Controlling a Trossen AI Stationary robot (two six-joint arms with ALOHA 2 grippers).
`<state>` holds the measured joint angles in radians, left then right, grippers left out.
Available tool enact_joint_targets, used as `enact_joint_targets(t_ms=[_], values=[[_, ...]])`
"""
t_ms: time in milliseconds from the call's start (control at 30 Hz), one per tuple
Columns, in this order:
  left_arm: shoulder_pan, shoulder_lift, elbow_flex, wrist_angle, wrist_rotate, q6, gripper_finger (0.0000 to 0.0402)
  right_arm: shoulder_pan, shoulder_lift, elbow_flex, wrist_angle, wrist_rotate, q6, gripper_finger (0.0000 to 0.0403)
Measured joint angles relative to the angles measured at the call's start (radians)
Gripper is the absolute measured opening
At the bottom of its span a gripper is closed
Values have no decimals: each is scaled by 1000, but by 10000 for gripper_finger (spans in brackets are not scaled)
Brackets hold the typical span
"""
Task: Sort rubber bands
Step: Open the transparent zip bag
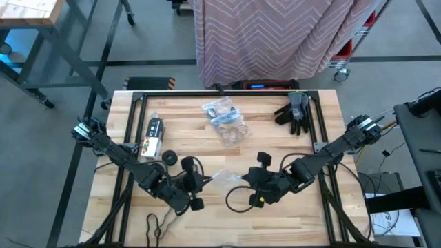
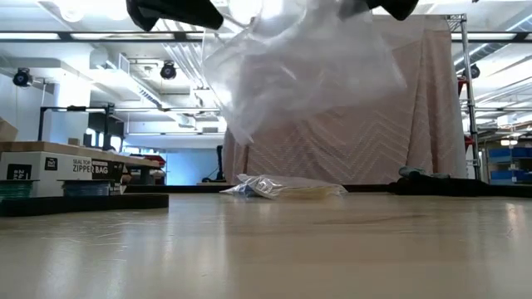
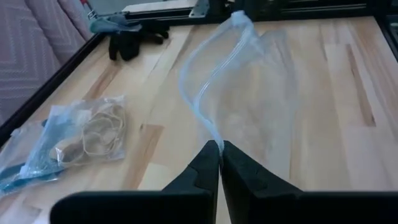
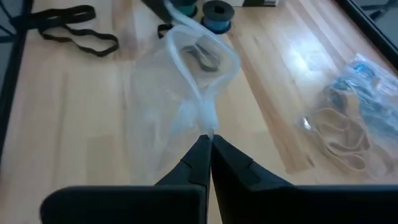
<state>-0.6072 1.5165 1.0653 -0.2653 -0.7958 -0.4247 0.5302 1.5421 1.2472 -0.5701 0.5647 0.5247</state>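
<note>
Together both grippers (left (image 3: 219, 163), right (image 4: 209, 155)) pinch the clear bag (image 4: 177, 81) aloft.

The wooden table (image 1: 324, 207) carries bagged rubber bands (image 1: 226, 120), dark gloves (image 1: 293, 112), a box (image 1: 151, 138) and loose black bands (image 1: 238, 200).

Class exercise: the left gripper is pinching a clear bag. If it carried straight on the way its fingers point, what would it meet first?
First the clear bag that the left gripper already pinches. Beyond it, probably the table top, though depth is hard to judge.
</note>
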Motion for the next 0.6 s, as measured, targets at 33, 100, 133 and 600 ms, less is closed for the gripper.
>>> enact_joint_targets(t_ms=[33, 100, 133, 600], values=[[0, 0, 0, 0, 1, 5, 0, -4, 0, 0, -4, -3, -1, 0], [0, 0, 0, 2, 1, 21, 0, -13, 0, 0, -13, -40, -11, 0], [0, 0, 0, 2, 2, 24, 0, -18, 0, 0, -19, -67, -18, 0], [-1, -7, 0, 74, 150, 132, 0, -46, 0, 0, -96, -120, -58, 0]])
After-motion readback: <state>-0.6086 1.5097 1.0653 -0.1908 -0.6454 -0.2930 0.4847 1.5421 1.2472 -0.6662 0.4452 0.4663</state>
